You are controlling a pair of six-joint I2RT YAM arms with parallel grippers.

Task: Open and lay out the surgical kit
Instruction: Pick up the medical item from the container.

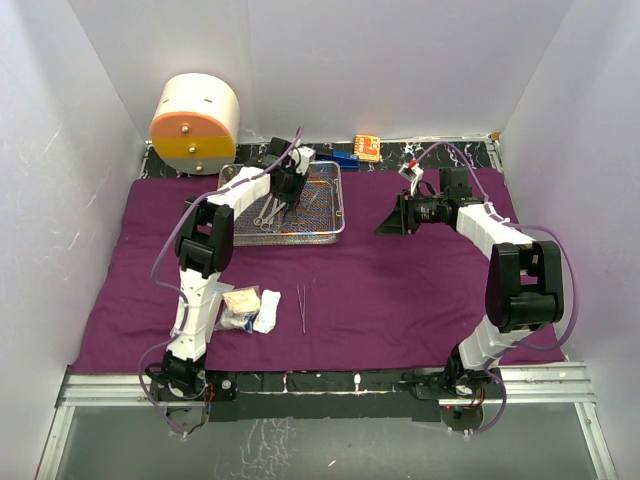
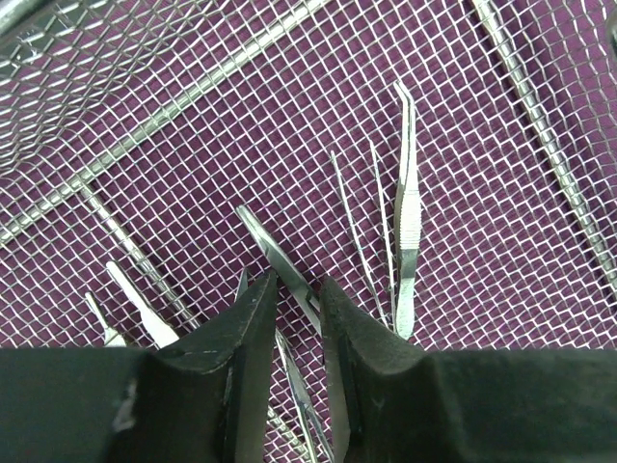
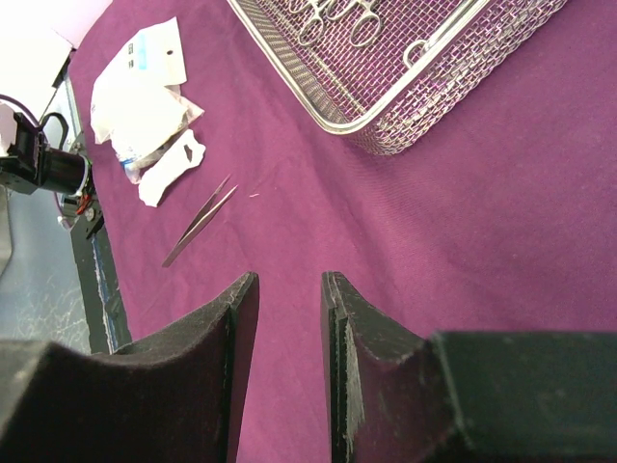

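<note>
A: First entry, nearest the lens?
B: Left arm base point(image 1: 180, 375) and right arm base point(image 1: 465, 385), at the table's 6 o'clock edge. Beyond them lies the purple cloth wrap point(image 1: 400, 290), spread flat. Clock bearings below are taken from its centre in the top view.

A: Left to right, then.
B: Cream-and-orange drum point(image 1: 195, 125), off the cloth, at 10 o'clock.
Gauze and packets point(image 1: 250, 308), one white heap on the cloth, at 8 o'clock, just beside the left arm.
Wire-mesh tray point(image 1: 290, 240), on the cloth, at 11 o'clock, with steel instruments inside.

A: Left gripper?
B: The left gripper point(image 2: 296, 285) is down inside the tray, with its jaws narrowly parted. One steel instrument point(image 2: 275, 251) runs slantwise into the gap. I cannot tell whether the pads touch it. Serrated tweezers point(image 2: 407, 222) lie on the mesh at 2 o'clock of the fingertips, and a thinner pair point(image 2: 362, 231) lies just beside them.

A: Next.
B: Loose tweezers point(image 1: 301, 305), on the cloth near 7 o'clock, right of the packets and apart from them.
Blue item point(image 1: 345, 157) and orange item point(image 1: 367, 147), past the cloth's far edge, about 12 to 1 o'clock.

A: Right gripper?
B: The right gripper point(image 3: 289, 280) is at 2 o'clock, above bare cloth. Its jaws are parted and nothing is between them.
</note>
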